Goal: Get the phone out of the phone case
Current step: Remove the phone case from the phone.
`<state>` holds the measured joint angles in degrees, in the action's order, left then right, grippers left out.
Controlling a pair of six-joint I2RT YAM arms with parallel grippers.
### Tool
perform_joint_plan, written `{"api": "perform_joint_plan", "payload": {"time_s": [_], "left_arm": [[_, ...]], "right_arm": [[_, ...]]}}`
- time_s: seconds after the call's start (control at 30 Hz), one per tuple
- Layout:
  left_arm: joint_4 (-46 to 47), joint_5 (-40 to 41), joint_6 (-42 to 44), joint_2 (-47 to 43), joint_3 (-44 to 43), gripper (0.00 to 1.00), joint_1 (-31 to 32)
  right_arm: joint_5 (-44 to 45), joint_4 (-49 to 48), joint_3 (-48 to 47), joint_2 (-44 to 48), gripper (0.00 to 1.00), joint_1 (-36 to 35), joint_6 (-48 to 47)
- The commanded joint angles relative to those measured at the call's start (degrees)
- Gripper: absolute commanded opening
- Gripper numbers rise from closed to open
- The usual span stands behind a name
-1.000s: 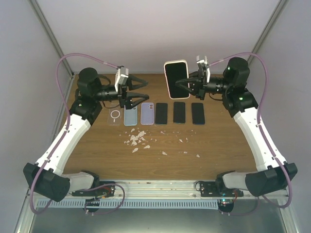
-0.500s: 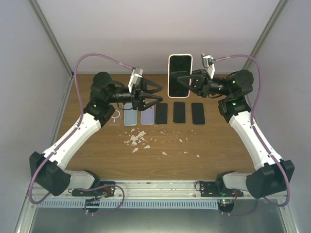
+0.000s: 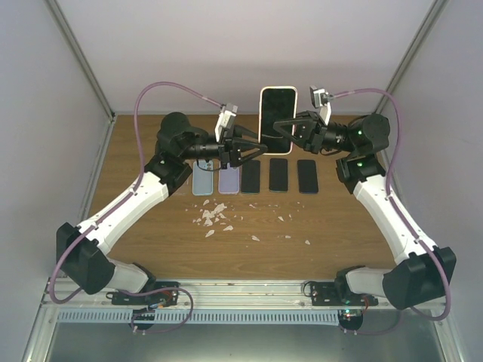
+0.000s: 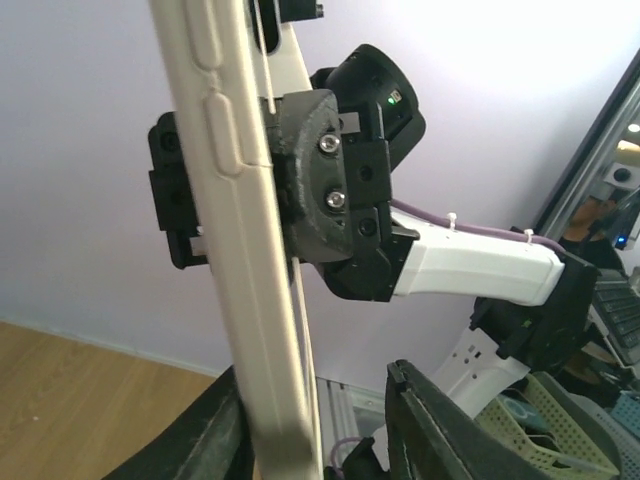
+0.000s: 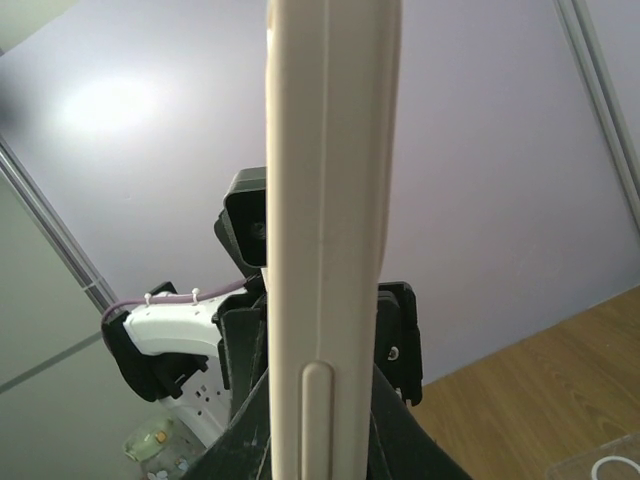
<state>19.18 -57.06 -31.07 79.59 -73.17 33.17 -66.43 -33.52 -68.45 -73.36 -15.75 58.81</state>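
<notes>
A phone with a black screen in a cream case (image 3: 278,118) is held upright above the back of the table. My right gripper (image 3: 289,130) is shut on its right edge; in the right wrist view the case edge (image 5: 330,200) fills the middle, with my fingers (image 5: 238,440) on both sides. My left gripper (image 3: 255,146) is open at the case's lower left. In the left wrist view the case edge (image 4: 240,250) stands between my open fingers (image 4: 440,420), close against the left one and well apart from the right one.
A row lies on the wooden table (image 3: 339,226): a light blue case (image 3: 202,181), a lilac case (image 3: 229,179) and three black phones (image 3: 278,174). White scraps (image 3: 213,215) are scattered in front of them. Grey walls stand close on three sides.
My left arm has swung right, bringing its open gripper from the left side up to the held phone. My right gripper has shifted the phone slightly and holds it upright.
</notes>
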Motion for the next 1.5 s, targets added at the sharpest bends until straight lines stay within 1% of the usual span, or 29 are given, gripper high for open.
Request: {"api": "perform_joint_plan", "payload": {"time_s": [0.0, 0.13, 0.23, 0.33, 0.37, 0.57, 0.67, 0.83, 0.93, 1.07, 1.1, 1.2, 1.23, 1.3, 1.33, 1.37, 1.4, 1.47], "left_arm": [[3.2, 1.0, -0.1, 0.6, -2.0, 0.3, 0.6], [2.7, 0.9, 0.4, 0.5, -1.8, 0.12, 0.6], [0.7, 0.7, 2.3, 0.1, -2.2, 0.0, 0.6], [-3.0, 0.0, 5.9, -0.4, -2.8, 0.0, 0.5], [-4.6, -0.2, 7.4, -0.6, -3.0, 0.0, 0.5], [-14.2, -2.0, 16.2, -1.8, -3.4, 0.0, 0.2], [-15.0, -2.1, 17.3, -2.5, -2.9, 0.0, 0.1], [-15.6, -2.4, 17.7, -1.8, -3.5, 0.0, -0.3], [-15.9, -2.8, 17.6, -1.2, -3.9, 0.0, -0.5], [-15.0, -2.9, 17.0, -0.6, -3.9, 0.0, -0.6], [-14.8, -3.0, 16.7, -0.5, -4.0, 0.0, -0.6], [-14.6, -3.3, 16.6, -0.2, -4.1, 0.0, -0.6], [-14.7, -3.4, 16.8, -0.2, -4.0, 0.02, -0.7], [-14.7, -3.7, 17.2, -0.6, -3.4, 0.18, -0.9], [-14.6, -3.8, 17.3, -1.0, -2.9, 0.24, -1.3], [-14.5, -3.7, 17.2, -1.3, -2.3, 0.29, -1.6], [-14.6, -3.7, 17.2, -1.7, -1.9, 0.32, -2.1], [-14.5, -3.7, 17.2, -2.4, -0.7, 0.35, -3.1]], "right_arm": [[1.5, 0.1, -0.8, 2.4, 0.0, -0.4, -3.5], [1.4, 2.3, -1.1, 2.6, 0.01, -0.5, -5.8], [0.8, 5.3, -2.1, 2.5, 0.07, -0.2, -8.4], [0.3, 12.6, -4.2, 2.6, 0.17, 0.1, -13.6], [0.3, 15.0, -4.8, 2.7, 0.19, 0.2, -15.3], [-0.1, 27.4, -7.6, 3.1, 0.22, 0.3, -26.9], [-0.7, 33.0, -8.9, 2.8, 0.23, 0.3, -32.0], [-2.8, 39.9, -9.1, 2.2, 0.28, 0.2, -36.3], [-2.9, 43.9, -9.3, 2.2, 0.27, 0.2, -39.5], [-2.4, 46.1, -9.3, 2.3, 0.26, 0.2, -41.5], [-2.4, 46.2, -9.3, 2.3, 0.24, 0.3, -41.6], [-2.4, 46.0, -9.5, 2.1, 0.12, 0.3, -41.3], [-2.6, 45.8, -9.7, 2.1, 0.08, 0.2, -40.9], [-3.3, 44.8, -9.7, 2.0, 0.02, 0.3, -39.5], [-3.6, 44.2, -9.7, 2.0, 0.01, 0.4, -38.8], [-4.0, 43.5, -9.7, 2.1, 0.01, 0.6, -37.7], [-4.4, 42.3, -9.7, 2.1, 0.01, 0.7, -36.6], [-5.2, 39.9, -9.5, 2.4, 0.0, 1.1, -33.9]]}}
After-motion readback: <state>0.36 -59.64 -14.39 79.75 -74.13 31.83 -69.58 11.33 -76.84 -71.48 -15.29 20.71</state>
